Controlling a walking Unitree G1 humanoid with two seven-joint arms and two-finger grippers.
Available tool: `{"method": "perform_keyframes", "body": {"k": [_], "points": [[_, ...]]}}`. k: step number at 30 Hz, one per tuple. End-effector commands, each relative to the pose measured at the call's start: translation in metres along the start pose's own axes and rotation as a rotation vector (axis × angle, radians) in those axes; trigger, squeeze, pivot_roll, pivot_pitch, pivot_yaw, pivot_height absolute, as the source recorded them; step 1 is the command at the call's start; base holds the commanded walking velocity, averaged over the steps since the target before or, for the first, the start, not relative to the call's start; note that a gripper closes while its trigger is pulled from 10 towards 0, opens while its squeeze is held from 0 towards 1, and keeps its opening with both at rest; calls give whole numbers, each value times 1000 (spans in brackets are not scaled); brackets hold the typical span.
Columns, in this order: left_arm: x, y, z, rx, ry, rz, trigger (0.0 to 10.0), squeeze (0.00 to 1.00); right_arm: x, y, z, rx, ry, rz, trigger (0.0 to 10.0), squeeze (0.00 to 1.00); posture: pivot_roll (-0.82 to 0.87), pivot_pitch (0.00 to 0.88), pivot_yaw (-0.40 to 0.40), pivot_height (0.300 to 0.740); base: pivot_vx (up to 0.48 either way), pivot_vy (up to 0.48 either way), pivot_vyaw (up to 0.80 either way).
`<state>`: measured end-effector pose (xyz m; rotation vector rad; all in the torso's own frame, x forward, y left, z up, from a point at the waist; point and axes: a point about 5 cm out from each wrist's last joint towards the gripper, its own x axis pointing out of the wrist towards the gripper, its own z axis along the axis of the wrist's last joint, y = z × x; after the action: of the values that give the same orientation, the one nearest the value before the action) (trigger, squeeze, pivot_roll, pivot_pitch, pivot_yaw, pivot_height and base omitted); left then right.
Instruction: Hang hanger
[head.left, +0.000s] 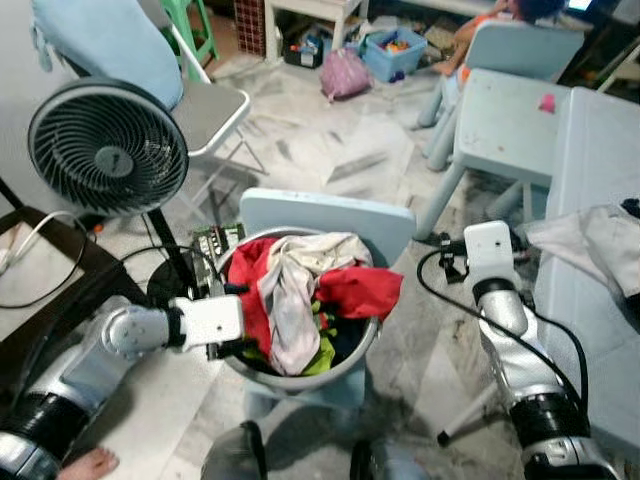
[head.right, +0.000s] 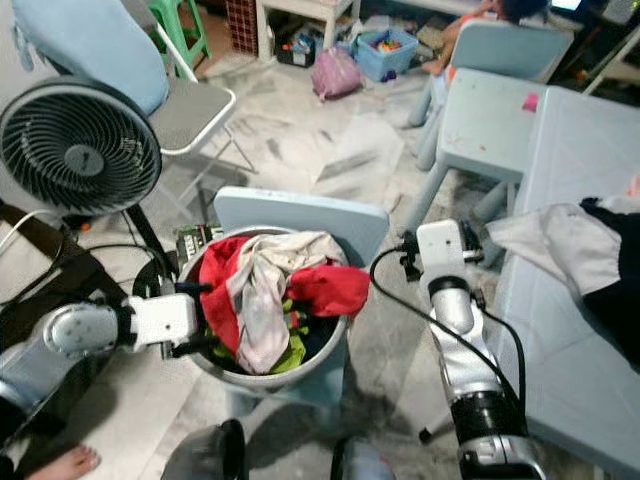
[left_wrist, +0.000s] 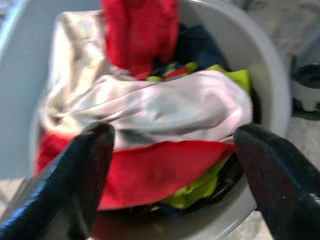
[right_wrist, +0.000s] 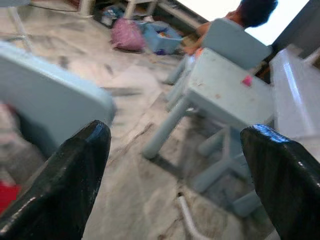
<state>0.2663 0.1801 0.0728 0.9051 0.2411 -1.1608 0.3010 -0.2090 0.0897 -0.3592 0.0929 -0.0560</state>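
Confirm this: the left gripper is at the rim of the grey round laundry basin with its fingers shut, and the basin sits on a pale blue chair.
Wrong on the fingers: the left wrist view shows the left gripper with fingers open before the clothes. It is at the rim of the grey round laundry basin, on the pale blue chair.

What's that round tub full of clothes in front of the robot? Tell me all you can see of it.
The basin is a round, pale grey tub, plastic by its look, sitting upright on a light blue chair. It is heaped above the rim with red, white and lime-green clothes. The left gripper, fingers open, is at its left rim, pointing at the pile.
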Motion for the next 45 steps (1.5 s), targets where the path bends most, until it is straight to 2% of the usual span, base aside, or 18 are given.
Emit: {"method": "perform_keyframes", "body": {"k": [1, 2, 6, 7, 9, 10, 11, 17, 22, 25, 26, 27, 28, 29, 30, 35, 41, 45], "points": [[4, -2, -1, 39, 9, -42, 10000, 1000, -8, 1, 5, 16, -31, 52, 10000, 0, 9, 210, -30, 740, 0, 0, 0], [6, -2, 0, 41, 0, -54, 10000, 992, -12, 3, 5, 20, -34, 75, 10000, 0, 6, 214, -30, 740, 0, 0, 0], [11, -4, 3, 49, -30, -91, 10000, 659, -37, 6, 1, 29, -14, 140, 10000, 0, -26, 252, -30, 740, 0, 0, 0], [14, -4, 2, 49, -34, -106, 10000, 533, -46, 6, -3, 14, 8, 159, 10000, 0, -38, 263, -30, 740, 0, 0, 0], [15, -6, -3, 42, -11, -122, 10000, 141, -54, 5, -7, 17, 30, 165, 10000, 0, -47, 275, -29, 740, 0, 0, 0], [15, -7, -4, 39, 2, -126, 10000, 141, -56, 4, -8, 19, 34, 165, 10000, 0, -48, 277, -28, 740, 0, 0, 0], [13, -7, -9, 23, 26, -112, 10000, 0, -60, 4, -7, 18, 37, 172, 10000, 0, -52, 281, -24, 740, 0, 0, 0], [4, -3, -18, -2, 48, -73, 10000, 0, -61, 3, -5, 4, 45, 186, 10000, 0, -42, 287, -30, 740, 0, 0, 0], [-4, 7, -22, 95, 79, -55, 10000, 0, -56, 6, -2, 10, 46, 201, 10000, 0, -30, 281, -38, 740, 0, 0, 0], [-8, 24, -47, -156, 241, 119, 10000, 0, -51, 8, 1, 7, 32, 202, 10000, 0, -22, 265, -27, 740, 0, 0, 0], [-8, 24, -47, -156, 241, 119, 10000, 0, -51, 8, 1, 7, 32, 202, 10000, 0, -22, 265, -27, 740, 0, 0, 0], [-8, 24, -54, -259, 275, 163, 10000, 0, -50, 9, 2, 9, 31, 199, 10000, 0, -23, 263, -25, 740, 0, 0, 0], [-7, 23, -64, -432, 300, 238, 10000, 0, -49, 9, 2, 11, 32, 194, 10000, 0, -25, 260, -26, 740, 0, 0, 0], [-3, 22, -68, -604, 294, 310, 10000, 0, -47, 9, 3, 13, 30, 189, 10000, 0, -26, 256, -29, 740, 0, 0, 0], [3, 22, -68, -710, 268, 356, 10000, 0, -46, 9, 4, 13, 28, 188, 10000, 0, -29, 254, -32, 740, 0, 0, 0], [29, 29, -48, -925, 138, 381, 10000, 0, -43, 12, 7, 5, 12, 197, 10000, 0, -32, 249, -33, 740, 0, 0, 0], [45, 40, -29, -1045, 76, 379, 10000, 0, -40, 11, 9, 4, 6, 188, 10000, 0, -31, 247, -28, 740, 0, 0, 0], [44, 42, -34, -1086, 81, 447, 10000, 0, -40, 14, 8, 5, 6, 186, 10000, 0, -32, 250, -23, 740, 0, 0, 0]]}}
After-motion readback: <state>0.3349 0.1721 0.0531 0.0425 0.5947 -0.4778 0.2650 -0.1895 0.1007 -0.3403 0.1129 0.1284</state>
